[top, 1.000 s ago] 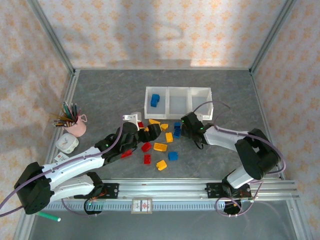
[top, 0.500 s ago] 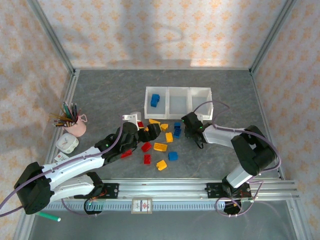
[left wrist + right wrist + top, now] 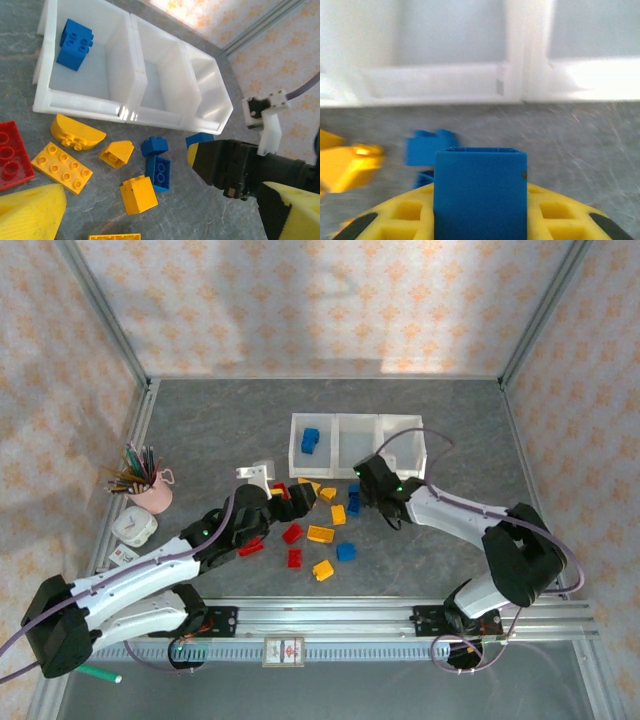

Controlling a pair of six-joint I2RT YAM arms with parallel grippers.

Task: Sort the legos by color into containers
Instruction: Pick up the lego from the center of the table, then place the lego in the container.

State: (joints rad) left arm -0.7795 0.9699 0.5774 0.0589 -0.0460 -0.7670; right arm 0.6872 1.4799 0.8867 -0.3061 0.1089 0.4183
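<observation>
We list three joined bins, two blue bricks inside, a third blue brick pinched by the right claw, left claw spread, one red brick cut off.

Legos lie scattered before the white bins.

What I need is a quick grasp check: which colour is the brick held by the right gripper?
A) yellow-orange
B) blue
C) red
B: in the right wrist view, the right gripper is shut on a blue brick in front of the white bins.
</observation>
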